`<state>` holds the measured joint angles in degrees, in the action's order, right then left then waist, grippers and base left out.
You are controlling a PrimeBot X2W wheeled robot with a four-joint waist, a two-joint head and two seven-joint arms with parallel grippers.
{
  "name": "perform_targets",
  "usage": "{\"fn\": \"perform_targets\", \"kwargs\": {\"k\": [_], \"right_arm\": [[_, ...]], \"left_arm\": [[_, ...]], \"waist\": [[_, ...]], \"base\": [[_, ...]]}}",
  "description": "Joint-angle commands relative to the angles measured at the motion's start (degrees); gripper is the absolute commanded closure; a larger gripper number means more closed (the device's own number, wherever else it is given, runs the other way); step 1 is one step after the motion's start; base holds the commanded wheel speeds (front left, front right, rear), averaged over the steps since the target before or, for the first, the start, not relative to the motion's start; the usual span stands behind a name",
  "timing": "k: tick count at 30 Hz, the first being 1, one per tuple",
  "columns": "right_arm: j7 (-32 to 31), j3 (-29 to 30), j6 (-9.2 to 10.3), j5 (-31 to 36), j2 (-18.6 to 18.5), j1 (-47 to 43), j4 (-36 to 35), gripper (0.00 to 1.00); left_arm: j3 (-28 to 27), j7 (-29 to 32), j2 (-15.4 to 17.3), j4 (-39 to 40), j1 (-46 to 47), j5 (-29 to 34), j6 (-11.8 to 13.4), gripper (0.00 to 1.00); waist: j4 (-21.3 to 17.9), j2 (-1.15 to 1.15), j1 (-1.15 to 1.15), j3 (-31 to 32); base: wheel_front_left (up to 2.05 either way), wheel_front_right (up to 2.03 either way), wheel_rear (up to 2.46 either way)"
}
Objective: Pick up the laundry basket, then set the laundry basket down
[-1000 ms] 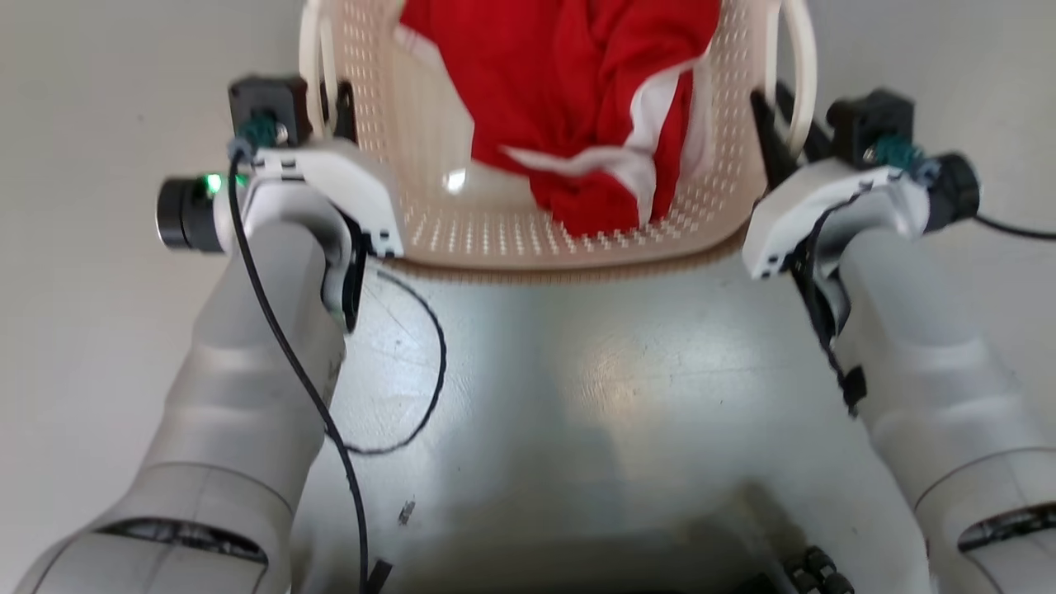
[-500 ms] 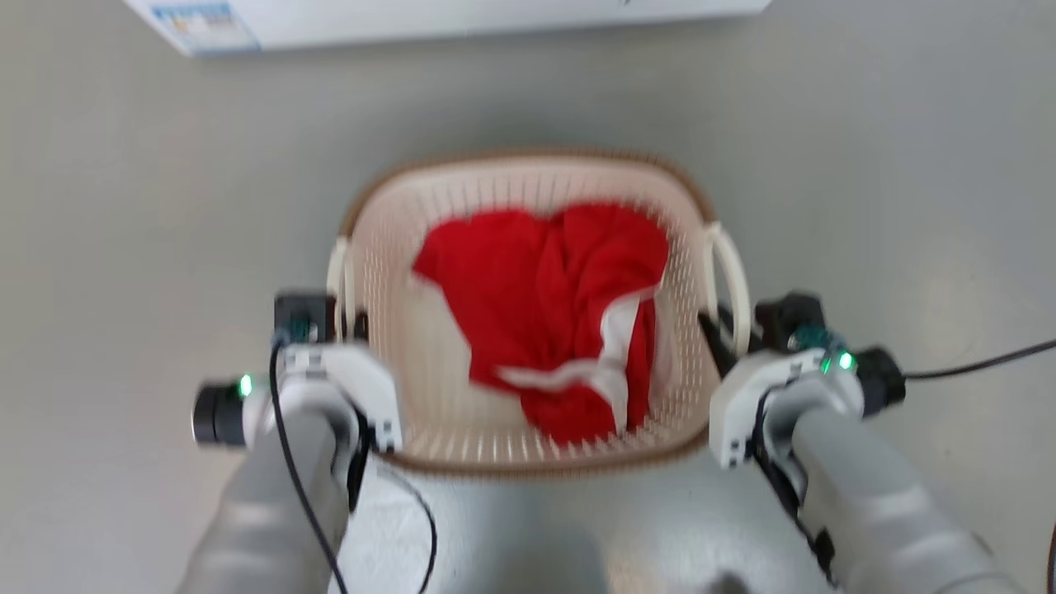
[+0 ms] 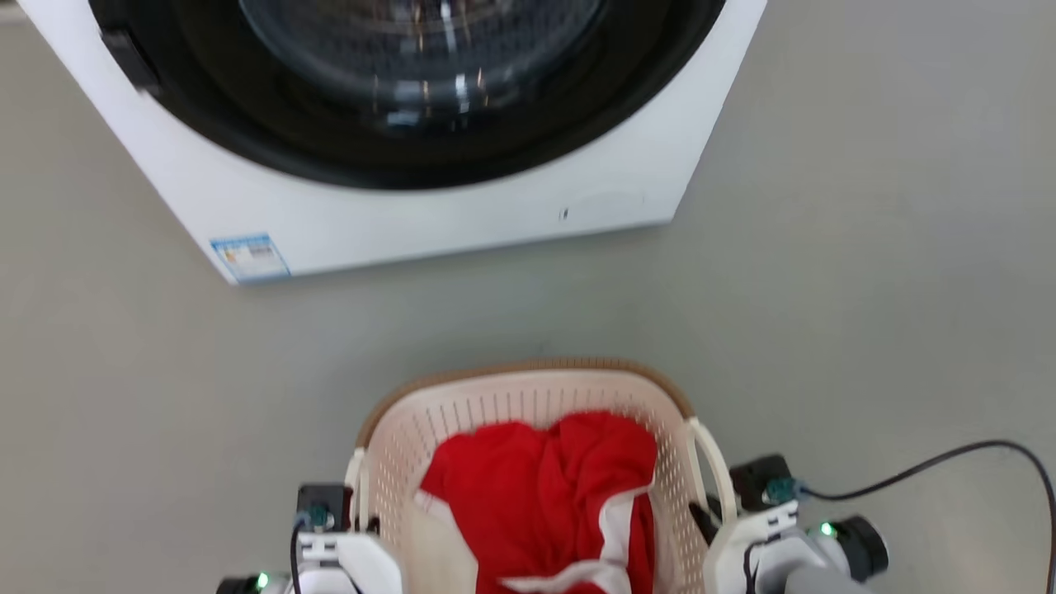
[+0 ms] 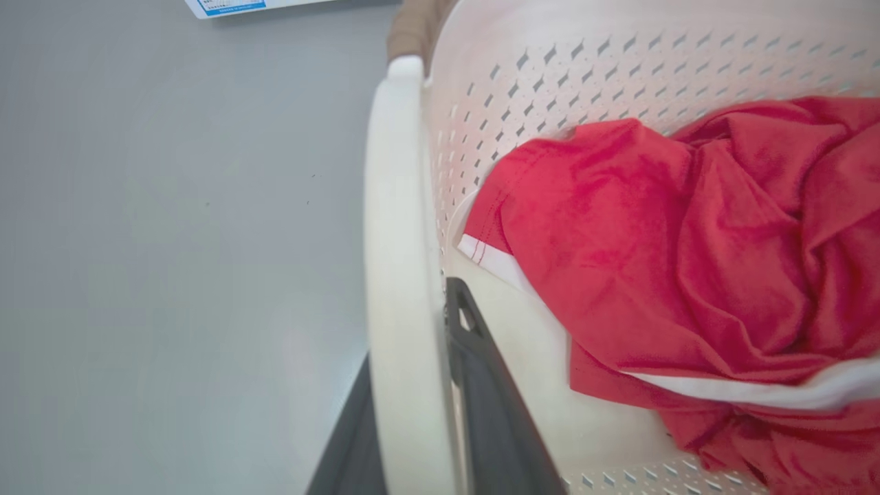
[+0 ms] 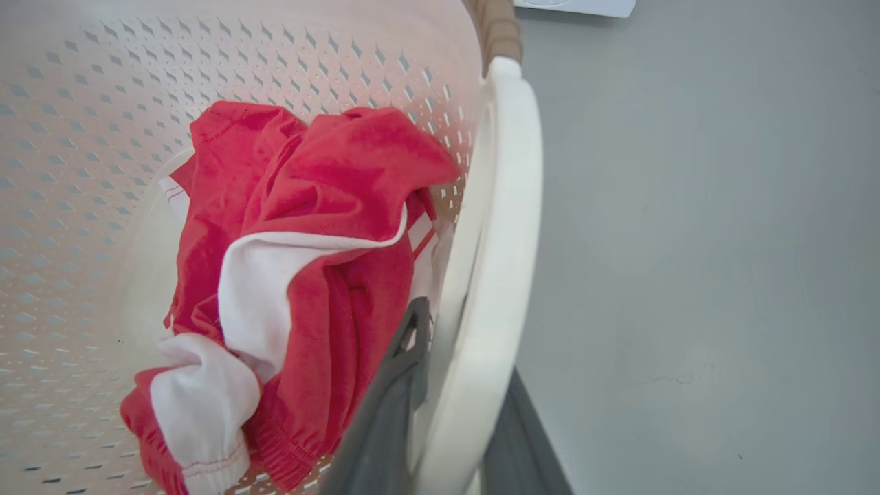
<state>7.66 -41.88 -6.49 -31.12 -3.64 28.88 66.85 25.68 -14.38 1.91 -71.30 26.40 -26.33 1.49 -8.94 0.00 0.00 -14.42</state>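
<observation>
1. Left fingers pinch the left handle, right fingers pinch the right handle; laundry basket held between them.
2. Head camera tilted up, so the washing machine is now ahead of the fingers; grip unchanged.
3. Likely lifted; set-down pending.

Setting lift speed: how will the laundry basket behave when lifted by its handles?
Likely light: the laundry basket is perforated plastic with only some red clothing inside. Its thin walls may flex slightly. Held at both handles by the left gripper and right gripper, it should stay level.

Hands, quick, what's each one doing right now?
Left hand: closed on the basket, left handle.
Right hand: closed on its right handle.
</observation>
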Motion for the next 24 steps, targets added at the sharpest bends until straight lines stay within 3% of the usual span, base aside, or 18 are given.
{"fn": "perform_targets", "kwargs": {"k": [1, 13, 24], "right_arm": [[-0.1, -2.3, -1.0, -0.3, 0.8, -1.5, -1.1, 1.0], [-2.6, -6.8, -1.0, -4.7, 0.8, -5.1, -1.2, 1.0], [-2.3, -8.5, -1.0, -6.6, 0.8, -4.9, 0.6, 1.0]], "left_arm": [[0.3, -0.5, 1.0, 1.1, -0.8, -0.4, -0.9, 1.0], [7.8, 1.3, 1.0, 3.3, -7.4, -8.2, 0.0, 1.0], [13.0, 1.1, 1.0, 4.3, -8.3, -14.9, 1.7, 1.0]], "waist": [[-0.8, 0.0, 0.0, 5.0], [0.1, 0.0, 0.0, 12.5], [0.8, 0.0, 0.0, 14.7]], "base": [[0.0, 0.0, 0.0], [0.0, 0.0, 0.0], [0.0, 0.0, 0.0]]}}
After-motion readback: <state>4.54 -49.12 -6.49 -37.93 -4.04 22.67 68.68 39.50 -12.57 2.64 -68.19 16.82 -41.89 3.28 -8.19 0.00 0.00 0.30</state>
